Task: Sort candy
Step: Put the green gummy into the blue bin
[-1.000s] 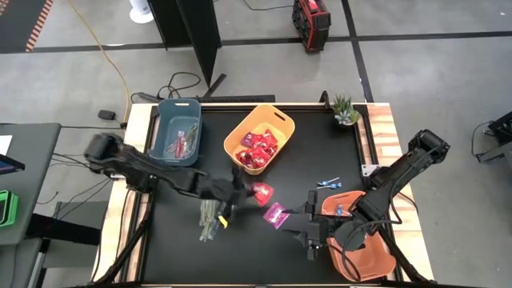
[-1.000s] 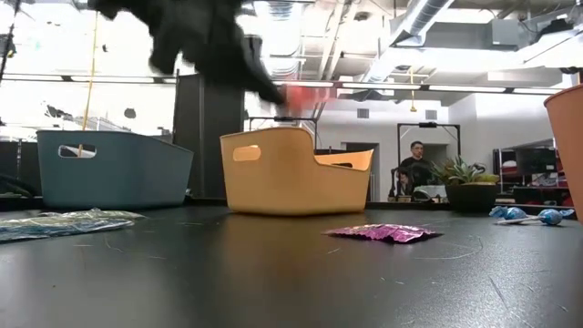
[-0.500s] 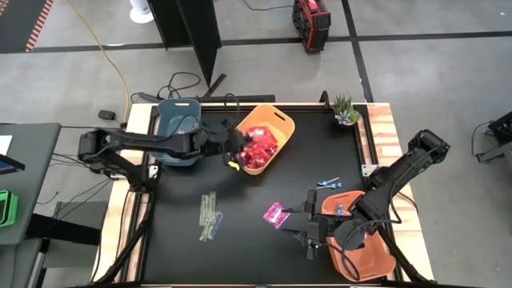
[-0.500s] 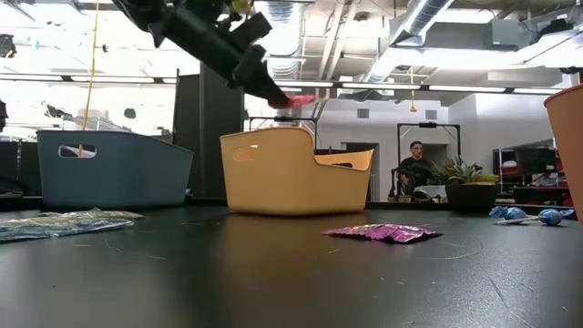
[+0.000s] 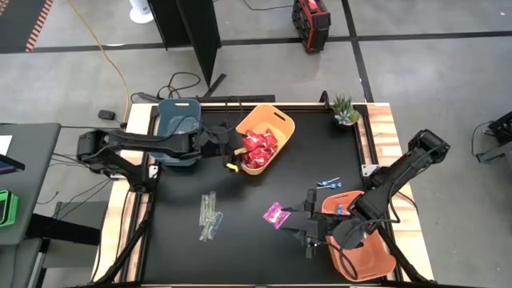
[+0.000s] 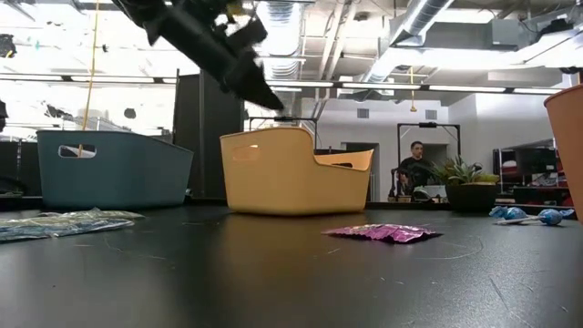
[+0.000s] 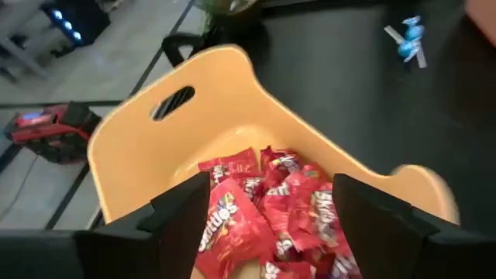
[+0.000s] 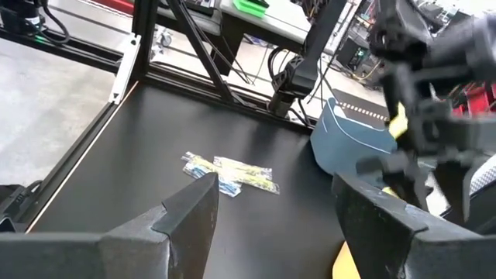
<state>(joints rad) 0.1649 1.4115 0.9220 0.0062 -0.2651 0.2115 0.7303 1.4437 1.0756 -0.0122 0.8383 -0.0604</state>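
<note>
- Release is the change: 0.5 s ago the left tool (image 5: 237, 152) carried a red packet over the yellow bin (image 5: 282, 122); now its fingers stand spread and empty above that bin's near rim, and the red packet is gone from between them.
- Judged from that, 1 more red sweet has joined the heap of red packets (image 7: 267, 209) in the yellow bin, so that kind is nearly sorted.
- Still outside the yellow bin: a magenta packet (image 5: 275, 214) lying flat on the bench (image 5: 176, 240), between the bin and the right tool (image 5: 308, 232).
- 2 blue lollipops (image 5: 329, 183) lie to the right of the yellow bin, near the orange bin (image 5: 376, 264).
- Clear green stick packets (image 5: 210, 216) lie below the yellow bin, on the blue bin's (image 5: 172, 104) side.
- Right tool hangs open and empty, just beside the magenta packet, unchanged over the last second.
- Red packets look shiny, crinkled and piled loosely, printed with white lettering.
</note>
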